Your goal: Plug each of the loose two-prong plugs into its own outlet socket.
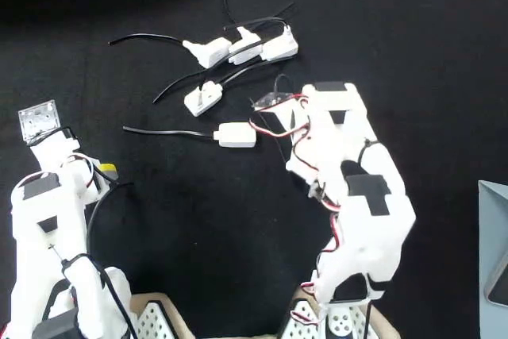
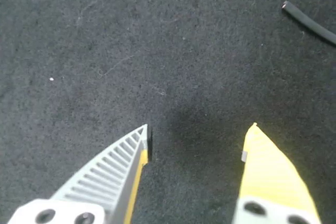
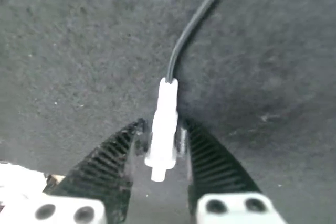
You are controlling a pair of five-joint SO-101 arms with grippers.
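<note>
The right claw (image 3: 161,129) grips a white plug (image 3: 167,100) by its sides; the left claw (image 2: 200,128) hangs released over the black bench (image 2: 105,51).

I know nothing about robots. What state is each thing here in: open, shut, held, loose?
Left fingers: open, empty.
Right fingers: shut on the held plug.
Held plug: gripped, cable trailing away.
Near connector: loose on the cloth.
Middle connector: loose, alone.
Far cluster: three pieces close together; whether joined, unclear.
</note>
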